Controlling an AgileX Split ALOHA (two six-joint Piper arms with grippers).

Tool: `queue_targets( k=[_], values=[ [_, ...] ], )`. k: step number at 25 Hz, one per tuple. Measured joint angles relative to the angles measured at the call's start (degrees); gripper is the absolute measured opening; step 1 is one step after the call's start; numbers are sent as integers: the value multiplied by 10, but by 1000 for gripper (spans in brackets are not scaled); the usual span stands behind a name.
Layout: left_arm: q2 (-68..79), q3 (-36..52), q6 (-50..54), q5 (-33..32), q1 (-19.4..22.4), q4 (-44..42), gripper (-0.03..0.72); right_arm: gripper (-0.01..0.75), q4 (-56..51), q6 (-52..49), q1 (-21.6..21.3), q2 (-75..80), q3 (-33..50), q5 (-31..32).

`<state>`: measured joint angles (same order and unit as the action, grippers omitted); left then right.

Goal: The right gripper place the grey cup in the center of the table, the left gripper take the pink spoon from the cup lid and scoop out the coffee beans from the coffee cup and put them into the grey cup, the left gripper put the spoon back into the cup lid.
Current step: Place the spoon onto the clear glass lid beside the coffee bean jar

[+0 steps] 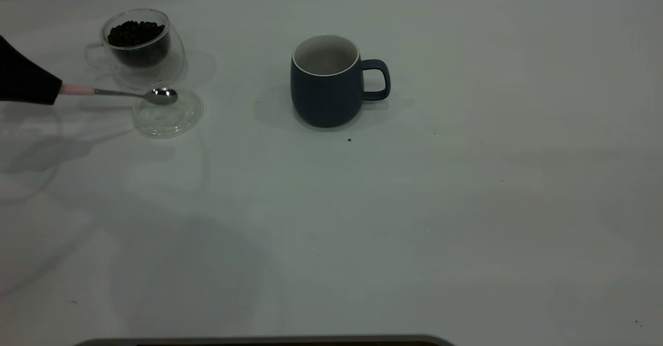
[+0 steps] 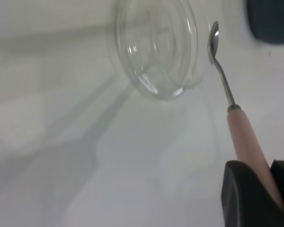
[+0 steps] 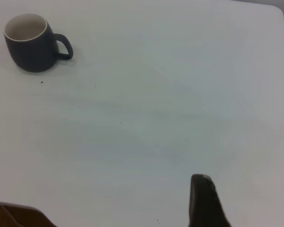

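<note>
Exterior view shows one grey cup (image 1: 326, 84) standing upright near the middle of the table (image 1: 466, 206), toward its far edge, handle turned to the right edge and white inside bare. One coffee cup (image 1: 137, 45) sits by the far left corner with one heap of coffee beans (image 1: 135, 32) in it. One cup lid (image 1: 168, 112) lies flat just in front of that glass cup. One pink spoon (image 1: 129, 92) is held level, its metal bowl over the far rim of the lid; whether the bowl touches the glass is hard to tell. The left gripper (image 1: 26, 82) reaches in from the left edge, its fingers (image 2: 248, 198) clamped on the end of the pink handle. The right gripper (image 3: 246, 203) hangs off by the right side, well apart from the mug, with a wide gap between its fingers and nothing in them. A few dark specks (image 1: 349, 140) dot the tabletop in front of the mug.
</note>
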<state>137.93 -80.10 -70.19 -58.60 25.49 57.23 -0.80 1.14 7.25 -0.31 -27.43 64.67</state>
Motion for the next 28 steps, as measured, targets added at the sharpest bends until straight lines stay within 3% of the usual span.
queue_targets(
  k=[18,28],
  values=[
    [74,-3,0,26,0,85,134,462,0,0,0,0,0,0],
    [82,-3,9,23,0,89,146,462,0,0,0,0,0,0]
  ],
)
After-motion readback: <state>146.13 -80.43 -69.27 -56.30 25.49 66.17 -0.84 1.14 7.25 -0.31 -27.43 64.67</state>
